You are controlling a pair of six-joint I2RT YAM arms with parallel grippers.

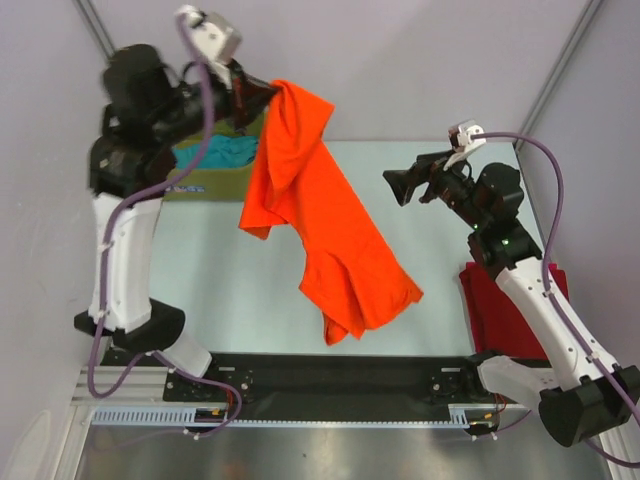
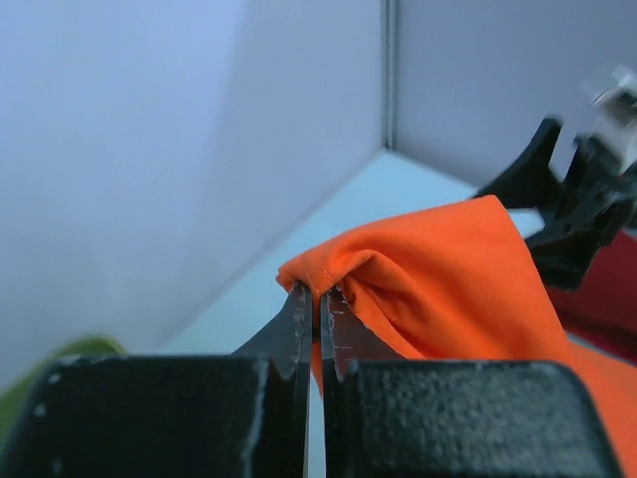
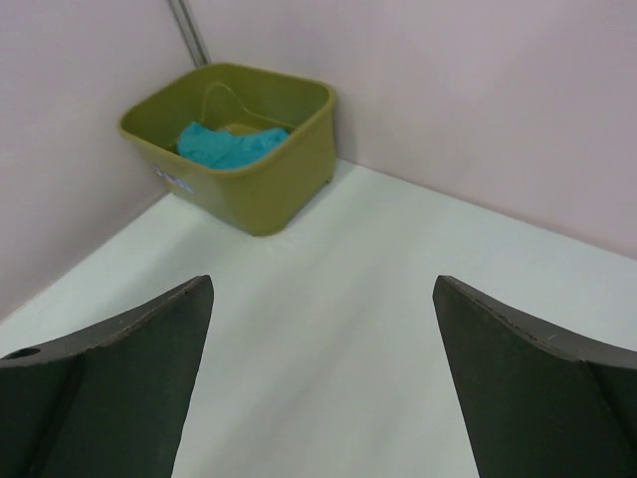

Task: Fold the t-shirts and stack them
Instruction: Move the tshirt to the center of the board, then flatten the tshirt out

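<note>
The left hand [image 1: 255, 97] is raised at about 11 o'clock over the table [image 1: 220, 270], its fingers pressed together on a fold of the orange t-shirt [image 1: 330, 230]. In the left wrist view the tips [image 2: 317, 296] nip only a narrow ridge of cloth [image 2: 448, 269]. The shirt hangs from there in a long twisted drape towards the middle and 6 o'clock. Whether its lower end rests on the table I cannot tell.

The right hand [image 1: 397, 186] holds nothing. It hovers at about 2 o'clock with its fingers spread wide, and its own camera looks between them [image 3: 323, 287] at bare table [image 3: 328, 339].

The step appears to be spreading the shirt flat for folding. It would go best if the right hand took a second point along the same edge, a shoulder or hem corner and not the bunched middle. The two hands could then draw apart until the cloth is taut and lower it flat. The left pinch is shallow, so a sharp tug could pull the cloth free.

The dark red t-shirt [image 1: 487, 305] lies at 4 o'clock, partly under the right arm, and the orange one should land well apart from it. The teal t-shirt [image 3: 227, 145] sits crumpled in the olive bin [image 3: 269, 194] at 10 o'clock.

The table is pale, smooth and matt. Plain light walls [image 1: 400, 60] close it in on three sides, and a black rail [image 1: 330, 372] runs along the near edge.
</note>
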